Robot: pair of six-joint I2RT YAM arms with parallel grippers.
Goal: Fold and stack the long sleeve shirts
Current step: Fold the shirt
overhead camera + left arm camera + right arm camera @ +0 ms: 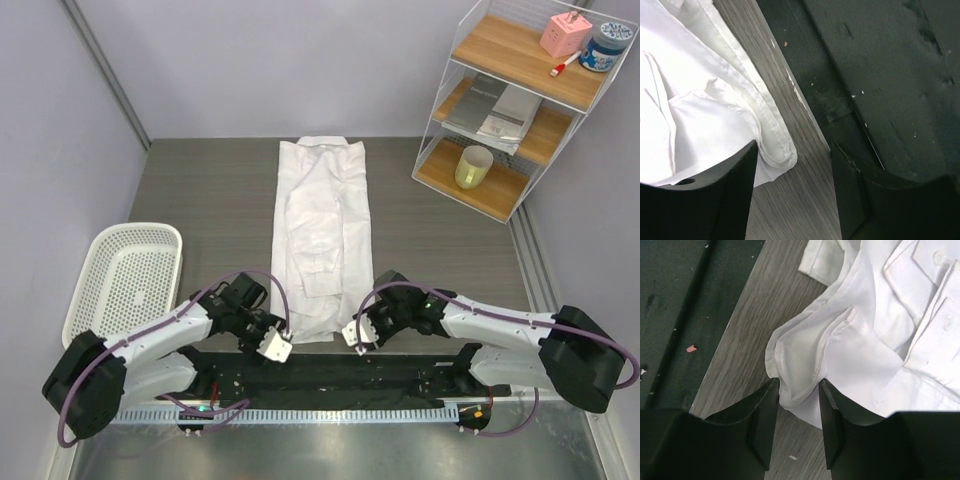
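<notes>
One long sleeve shirt (pixel 322 230) lies flat on the dark wooden table, folded into a long narrow strip with its collar at the far end. My left gripper (pixel 275 347) sits at the near left hem corner. In the left wrist view the gripper (pixel 794 150) is open, with the shirt (pixel 700 115) corner just at its left finger (pixel 715 195) and bare table in the gap. My right gripper (pixel 355 335) is at the near right hem corner. Seen from the right wrist, the gripper (pixel 799 385) is open but narrow, and the bunched shirt (pixel 875 340) hem lies between its fingertips.
A white perforated basket (pixel 125 275) stands at the left. A wire shelf (pixel 520 100) at the back right holds booklets (pixel 495 105), a yellow cup (pixel 473 167), a pink box (pixel 565 33) and a jar (pixel 606 45). A black mat (pixel 330 380) lines the near edge.
</notes>
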